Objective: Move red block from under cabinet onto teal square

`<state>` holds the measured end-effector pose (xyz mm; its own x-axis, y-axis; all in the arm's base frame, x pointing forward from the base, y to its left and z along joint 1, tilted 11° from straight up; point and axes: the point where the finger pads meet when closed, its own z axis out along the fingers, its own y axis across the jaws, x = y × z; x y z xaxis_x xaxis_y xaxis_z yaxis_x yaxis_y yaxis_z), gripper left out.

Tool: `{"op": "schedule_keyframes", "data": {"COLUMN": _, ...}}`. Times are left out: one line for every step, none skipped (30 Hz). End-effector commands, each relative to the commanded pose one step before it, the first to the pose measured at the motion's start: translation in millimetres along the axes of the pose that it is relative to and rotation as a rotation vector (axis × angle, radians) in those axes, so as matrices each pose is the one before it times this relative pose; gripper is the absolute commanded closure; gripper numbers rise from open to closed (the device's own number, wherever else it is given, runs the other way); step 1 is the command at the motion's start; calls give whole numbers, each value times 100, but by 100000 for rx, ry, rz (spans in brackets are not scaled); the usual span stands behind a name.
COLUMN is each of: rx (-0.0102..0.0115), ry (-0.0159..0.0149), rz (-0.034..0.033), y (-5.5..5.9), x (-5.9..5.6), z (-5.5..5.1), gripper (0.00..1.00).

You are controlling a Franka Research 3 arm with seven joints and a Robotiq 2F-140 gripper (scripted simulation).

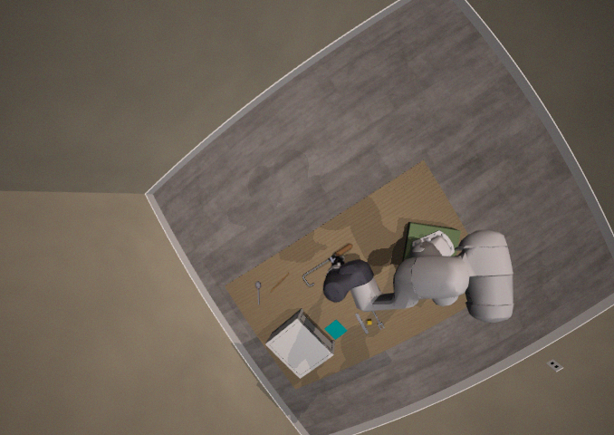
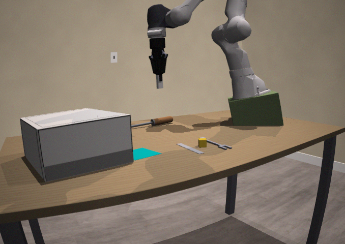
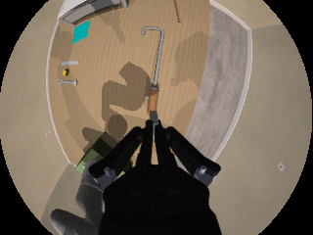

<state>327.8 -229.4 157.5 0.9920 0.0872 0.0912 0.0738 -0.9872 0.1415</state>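
Observation:
The grey cabinet (image 1: 300, 351) (image 2: 75, 144) stands on the wooden table (image 2: 236, 160) near one end. The teal square (image 1: 335, 329) (image 2: 145, 153) (image 3: 81, 33) lies flat right beside it. The red block is hidden in every view. My gripper (image 2: 159, 84) (image 3: 153, 116) is shut with nothing between the fingers. It hangs high above the table, pointing down over the wooden handle of a long hook tool (image 1: 343, 249) (image 2: 161, 120) (image 3: 156, 53), well away from the cabinet.
A small yellow block (image 1: 369, 322) (image 2: 202, 142) (image 3: 66, 72) lies between a flat metal strip (image 2: 190, 148) and a forked tool (image 2: 219, 144). A spoon (image 1: 258, 289) and a thin brown stick (image 1: 279, 281) lie at the far end. The arm's green base (image 2: 255, 110) stands at the back.

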Motion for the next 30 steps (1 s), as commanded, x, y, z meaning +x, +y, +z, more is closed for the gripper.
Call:
{"op": "schedule_keyframes", "data": {"rx": -551, "ry": 3350, "rz": 13193, "y": 46, "x": -606, "z": 277, "gripper": 100}}
{"op": "schedule_keyframes", "data": {"rx": 0, "ry": 0, "rz": 0, "y": 0, "x": 0, "z": 0, "gripper": 100}}
{"op": "schedule_keyframes", "data": {"rx": 343, "ry": 76, "rz": 1031, "y": -25, "x": -261, "z": 98, "gripper": 100}}
{"op": "schedule_keyframes", "data": {"rx": 136, "ry": 31, "rz": 406, "y": -10, "x": -102, "z": 38, "gripper": 100}}
{"op": "schedule_keyframes", "data": {"rx": 21, "ry": 5, "rz": 62, "y": -2, "x": -15, "z": 6, "gripper": 100}}
{"op": "schedule_keyframes", "data": {"rx": 0, "ry": 0, "rz": 0, "y": 0, "x": 0, "z": 0, "gripper": 100}}
{"op": "schedule_keyframes", "data": {"rx": 0, "ry": 0, "rz": 0, "y": 0, "x": 0, "z": 0, "gripper": 100}}
{"op": "schedule_keyframes", "data": {"rx": 0, "ry": 0, "rz": 0, "y": 0, "x": 0, "z": 0, "gripper": 100}}
{"op": "schedule_keyframes", "data": {"rx": 0, "ry": 0, "rz": 0, "y": 0, "x": 0, "z": 0, "gripper": 100}}
{"op": "schedule_keyframes", "data": {"rx": 0, "ry": 0, "rz": 0, "y": 0, "x": 0, "z": 0, "gripper": 100}}
{"op": "schedule_keyframes", "data": {"rx": 0, "ry": 0, "rz": 0, "y": 0, "x": 0, "z": 0, "gripper": 100}}
{"op": "schedule_keyframes", "data": {"rx": 0, "ry": 0, "rz": 0, "y": 0, "x": 0, "z": 0, "gripper": 100}}
{"op": "schedule_keyframes", "data": {"rx": 0, "ry": 0, "rz": 0, "y": 0, "x": 0, "z": 0, "gripper": 100}}
{"op": "schedule_keyframes", "data": {"rx": 0, "ry": 0, "rz": 0, "y": 0, "x": 0, "z": 0, "gripper": 100}}
{"op": "schedule_keyframes", "data": {"rx": 0, "ry": 0, "rz": 0, "y": 0, "x": 0, "z": 0, "gripper": 100}}
{"op": "schedule_keyframes", "data": {"rx": 0, "ry": 0, "rz": 0, "y": 0, "x": 0, "z": 0, "gripper": 100}}
{"op": "schedule_keyframes", "data": {"rx": 0, "ry": 0, "rz": 0, "y": 0, "x": 0, "z": 0, "gripper": 100}}
{"op": "schedule_keyframes", "data": {"rx": 0, "ry": 0, "rz": 0, "y": 0, "x": 0, "z": 0, "gripper": 100}}
{"op": "schedule_keyframes", "data": {"rx": 0, "ry": 0, "rz": 0, "y": 0, "x": 0, "z": 0, "gripper": 100}}
{"op": "schedule_keyframes", "data": {"rx": 0, "ry": 0, "rz": 0, "y": 0, "x": 0, "z": 0, "gripper": 100}}
{"op": "schedule_keyframes", "data": {"rx": 0, "ry": 0, "rz": 0, "y": 0, "x": 0, "z": 0, "gripper": 100}}
{"op": "schedule_keyframes", "data": {"rx": 0, "ry": 0, "rz": 0, "y": 0, "x": 0, "z": 0, "gripper": 100}}
{"op": "schedule_keyframes", "data": {"rx": 0, "ry": 0, "rz": 0, "y": 0, "x": 0, "z": 0, "gripper": 100}}
{"op": "schedule_keyframes", "data": {"rx": 0, "ry": 0, "rz": 0, "y": 0, "x": 0, "z": 0, "gripper": 100}}
{"op": "schedule_keyframes", "data": {"rx": 0, "ry": 0, "rz": 0, "y": 0, "x": 0, "z": 0, "gripper": 100}}
{"op": "schedule_keyframes", "data": {"rx": 0, "ry": 0, "rz": 0, "y": 0, "x": 0, "z": 0, "gripper": 100}}
{"op": "schedule_keyframes", "data": {"rx": 0, "ry": 0, "rz": 0, "y": 0, "x": 0, "z": 0, "gripper": 100}}
{"op": "schedule_keyframes", "data": {"rx": 0, "ry": 0, "rz": 0, "y": 0, "x": 0, "z": 0, "gripper": 100}}
{"op": "schedule_keyframes", "data": {"rx": 0, "ry": 0, "rz": 0, "y": 0, "x": 0, "z": 0, "gripper": 100}}
{"op": "schedule_keyframes", "data": {"rx": 0, "ry": 0, "rz": 0, "y": 0, "x": 0, "z": 0, "gripper": 100}}
